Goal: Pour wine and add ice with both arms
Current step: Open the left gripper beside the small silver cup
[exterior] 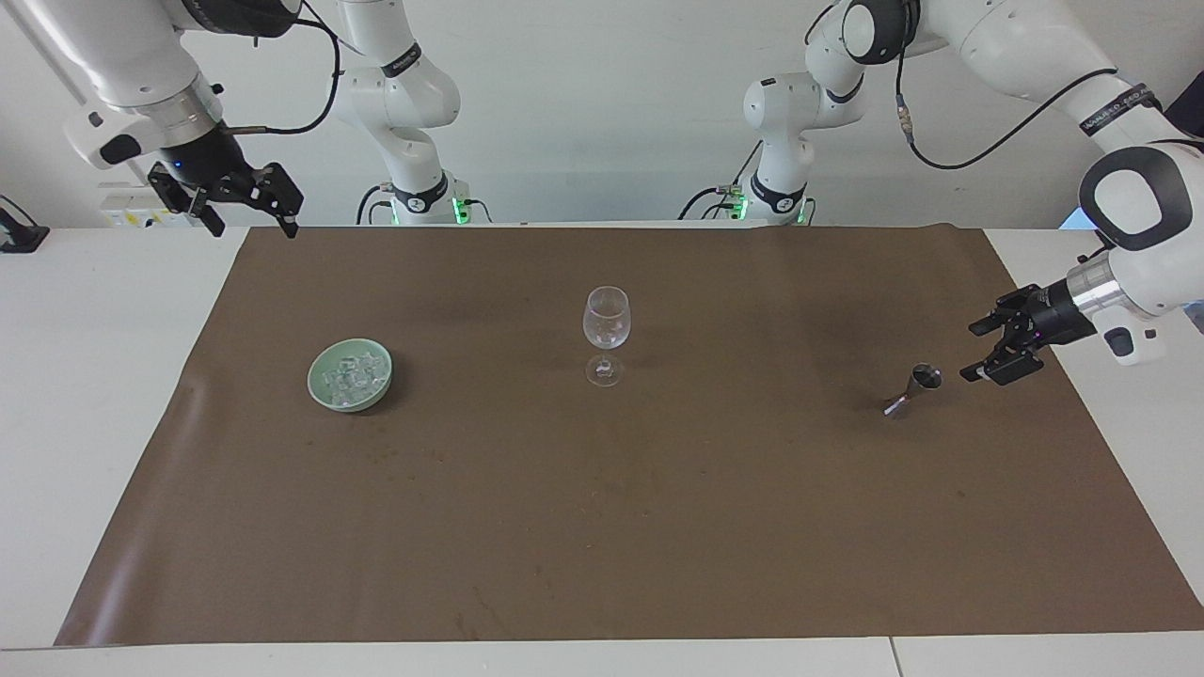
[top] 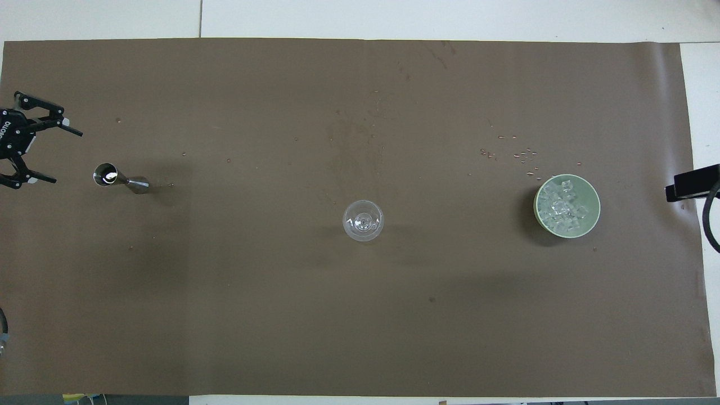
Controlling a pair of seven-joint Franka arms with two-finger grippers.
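The left end effector (exterior: 978,350) hangs low over the brown mat (exterior: 658,527) at the left arm's end of the bench (exterior: 85,395), pointing mostly down with its fingers spread apart and nothing between them. Just beside its fingertips, toward the middle of the mat, stands a small metal jigger (exterior: 914,389), upright on its narrow end; the two do not touch. In the overhead view the same end effector (top: 62,156) opens toward the jigger (top: 115,179), whose upper cup glints.

Well apart from it, at the middle of the mat, an empty clear wine glass (exterior: 606,335) stands upright.

Toward the right arm's end, a pale green bowl (exterior: 320,384) holds the ice (exterior: 354,378), a heap of small clear cubes lying inside it.

The right end effector (exterior: 252,224) waits raised over the bowl's end of the mat, well apart from the bowl, its fingers apart and empty. From overhead only a black part of it (top: 693,182) shows at the picture's edge.
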